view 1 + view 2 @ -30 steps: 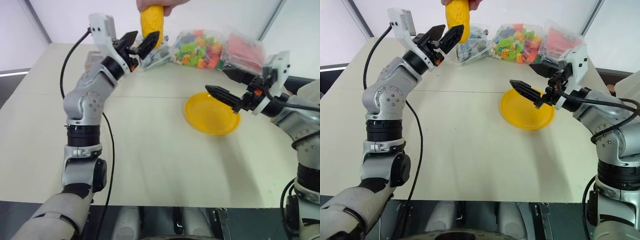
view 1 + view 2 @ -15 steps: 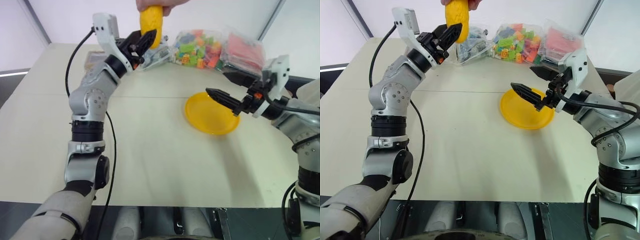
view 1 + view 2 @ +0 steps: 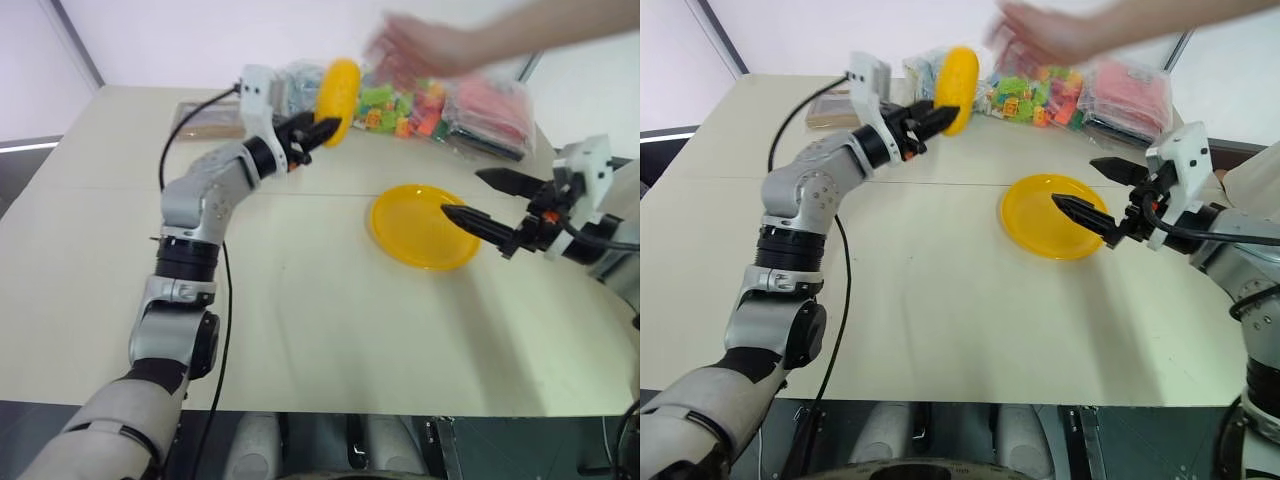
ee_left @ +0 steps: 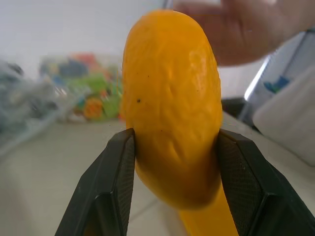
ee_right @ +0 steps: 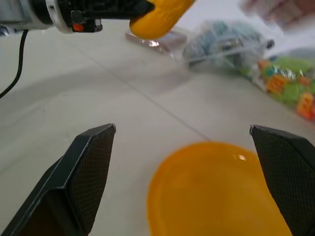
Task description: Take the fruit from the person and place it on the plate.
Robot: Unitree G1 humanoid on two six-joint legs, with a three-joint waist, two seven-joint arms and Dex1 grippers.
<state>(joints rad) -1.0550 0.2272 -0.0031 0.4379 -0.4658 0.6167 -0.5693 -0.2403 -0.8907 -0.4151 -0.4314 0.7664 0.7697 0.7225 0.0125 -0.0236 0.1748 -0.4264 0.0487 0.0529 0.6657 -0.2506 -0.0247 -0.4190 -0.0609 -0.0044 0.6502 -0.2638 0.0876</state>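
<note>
Released by the hand point(image 3: 1060, 35), fruit point(image 3: 338, 87) hangs above beige table point(image 3: 300, 300)

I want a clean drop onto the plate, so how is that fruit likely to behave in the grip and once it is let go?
The fruit looks bumpy but rounded, so it may slip between the left gripper fingers, which pinch only its lower part. It seems firm, showing no dent at the pads. Being oval, it could roll on the shallow plate if released high.

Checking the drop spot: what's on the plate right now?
Nothing lies on the plate; its visible surface is bare. The open right hand covers part of its right edge, so that bit is hidden.
</note>
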